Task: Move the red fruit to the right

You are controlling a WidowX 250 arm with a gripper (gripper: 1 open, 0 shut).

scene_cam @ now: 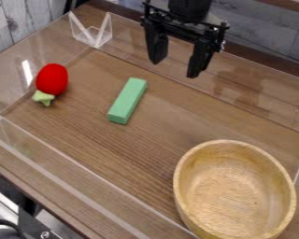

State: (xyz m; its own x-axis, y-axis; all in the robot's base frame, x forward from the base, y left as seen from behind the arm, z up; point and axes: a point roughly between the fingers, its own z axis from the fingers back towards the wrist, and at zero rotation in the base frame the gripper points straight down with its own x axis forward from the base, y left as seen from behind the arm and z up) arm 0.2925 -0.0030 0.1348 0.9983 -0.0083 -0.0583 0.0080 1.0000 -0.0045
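Strawberry (49, 78), the item to be moved, lies at nine o'clock on the wooden tabletop (168, 144), green stem end toward seven o'clock. Pincer (172, 82) is at twelve o'clock, above the tabletop; its fingers are apart. Caution: the rounded body may roll if the pincer contacts it off-centre. A low, straight rightward sweep may strike the green block (127, 101), which lies between the fruit and the right side. Count: one strawberry, one green block, one yellow bowl (186, 190) at five o'clock, one pincer.
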